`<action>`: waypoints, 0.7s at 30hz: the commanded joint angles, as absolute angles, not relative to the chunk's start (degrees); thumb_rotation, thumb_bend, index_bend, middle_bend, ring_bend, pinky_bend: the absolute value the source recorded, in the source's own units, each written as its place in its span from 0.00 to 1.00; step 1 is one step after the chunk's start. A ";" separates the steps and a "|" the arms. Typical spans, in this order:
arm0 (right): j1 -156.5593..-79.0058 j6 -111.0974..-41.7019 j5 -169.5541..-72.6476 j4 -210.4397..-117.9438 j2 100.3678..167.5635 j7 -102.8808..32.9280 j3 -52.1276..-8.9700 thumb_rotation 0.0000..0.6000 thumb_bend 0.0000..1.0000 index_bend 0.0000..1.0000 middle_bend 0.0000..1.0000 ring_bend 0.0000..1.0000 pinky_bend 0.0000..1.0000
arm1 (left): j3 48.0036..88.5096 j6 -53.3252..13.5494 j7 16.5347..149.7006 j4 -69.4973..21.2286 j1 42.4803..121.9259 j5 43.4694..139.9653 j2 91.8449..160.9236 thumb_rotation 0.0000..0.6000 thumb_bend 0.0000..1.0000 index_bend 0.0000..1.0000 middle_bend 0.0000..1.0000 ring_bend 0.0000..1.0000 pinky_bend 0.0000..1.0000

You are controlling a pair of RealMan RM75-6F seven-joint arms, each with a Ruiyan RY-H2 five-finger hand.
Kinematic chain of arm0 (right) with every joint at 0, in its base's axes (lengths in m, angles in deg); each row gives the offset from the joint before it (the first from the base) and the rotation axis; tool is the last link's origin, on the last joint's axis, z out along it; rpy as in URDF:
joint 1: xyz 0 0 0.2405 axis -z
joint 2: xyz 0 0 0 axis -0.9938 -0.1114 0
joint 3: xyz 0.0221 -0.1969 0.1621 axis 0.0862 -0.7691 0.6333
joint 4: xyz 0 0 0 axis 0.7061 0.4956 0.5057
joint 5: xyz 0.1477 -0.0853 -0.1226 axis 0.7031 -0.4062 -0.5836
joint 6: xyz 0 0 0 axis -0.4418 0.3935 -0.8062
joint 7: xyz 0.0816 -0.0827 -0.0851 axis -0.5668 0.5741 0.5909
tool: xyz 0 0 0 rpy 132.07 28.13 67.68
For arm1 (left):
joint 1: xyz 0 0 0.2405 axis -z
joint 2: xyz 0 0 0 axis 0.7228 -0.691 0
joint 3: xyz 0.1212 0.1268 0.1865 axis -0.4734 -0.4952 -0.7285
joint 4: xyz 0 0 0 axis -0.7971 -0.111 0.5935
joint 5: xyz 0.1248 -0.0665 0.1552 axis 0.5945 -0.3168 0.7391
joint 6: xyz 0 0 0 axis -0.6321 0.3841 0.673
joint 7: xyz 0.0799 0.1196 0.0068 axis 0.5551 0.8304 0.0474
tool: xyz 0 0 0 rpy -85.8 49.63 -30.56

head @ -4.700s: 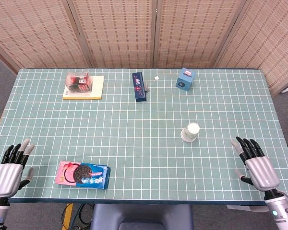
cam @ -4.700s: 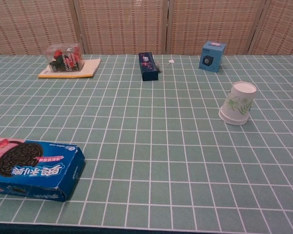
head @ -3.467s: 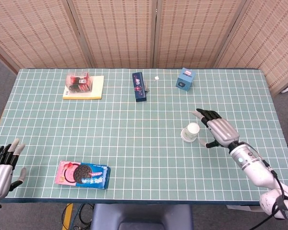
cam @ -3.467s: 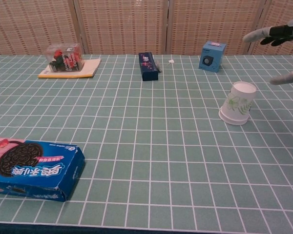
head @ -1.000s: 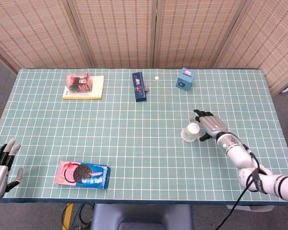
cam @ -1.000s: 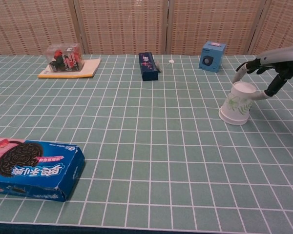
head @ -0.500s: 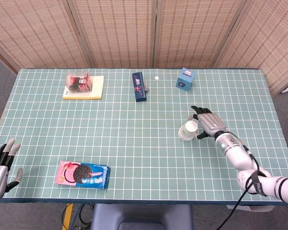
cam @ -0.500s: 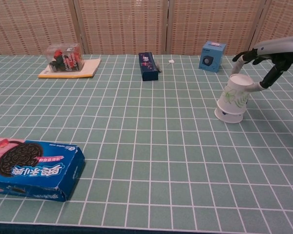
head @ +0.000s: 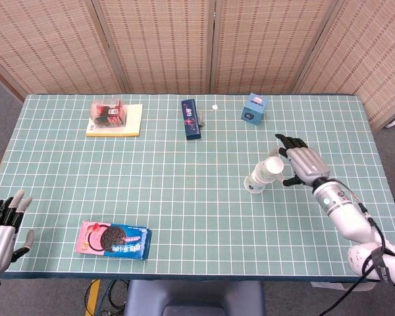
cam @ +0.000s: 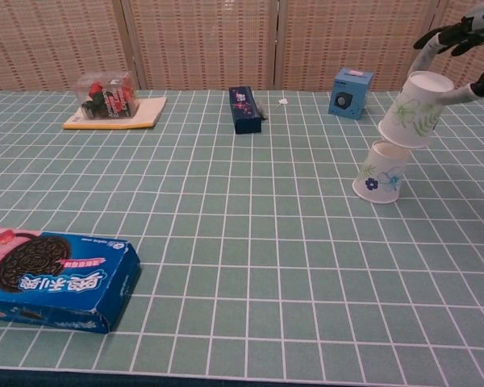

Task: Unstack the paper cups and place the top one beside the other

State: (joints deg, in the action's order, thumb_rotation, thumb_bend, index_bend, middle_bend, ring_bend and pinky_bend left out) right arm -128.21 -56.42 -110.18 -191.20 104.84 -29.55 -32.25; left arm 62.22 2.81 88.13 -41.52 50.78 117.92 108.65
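Fingers of the right hand (head: 301,164) pinch the upper white paper cup with green leaf print (head: 271,167) in the head view, holding it upside down and tilted. Its rim sits right at the base of the lower white paper cup with blue flower print (head: 255,184), which stands upside down on the green bench with a white grid (head: 184,197); from here I cannot tell whether the two cups touch. The left hand (head: 1,228) hovers over the near left corner of the bench, fingers spread and holding nothing. A blue cookie box (head: 113,239) lies near the front edge. Along the far side are a clear box with red contents (head: 109,112) resting on a yellow pad (head: 116,122), a dark blue narrow box (head: 191,119), and a small light blue box (head: 255,108). Woven bamboo screens (head: 204,39) stand behind the bench.

From the chest view, the right hand (cam: 468,48) shows only partly at the upper right edge, a finger and the thumb on either side of the leaf-print cup (cam: 413,110). That cup is raised and leaning, its rim overlapping the flat top of the flower-print cup (cam: 378,172), which stands on the bench below and slightly left of the hand. The cookie box (cam: 52,280) fills the near left corner.
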 commanded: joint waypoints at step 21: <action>-119.82 -50.71 -124.43 -174.67 108.40 -49.01 -34.04 1.00 0.35 0.32 0.00 0.00 0.00 | 62.95 0.53 91.47 -41.19 51.80 115.17 110.19 1.00 0.49 0.00 0.00 0.00 0.00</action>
State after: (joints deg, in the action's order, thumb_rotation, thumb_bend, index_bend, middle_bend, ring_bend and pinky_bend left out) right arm -120.44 -51.96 -122.49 -177.34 106.41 -46.69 -33.68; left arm 62.93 0.60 91.42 -41.20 51.76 115.22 110.14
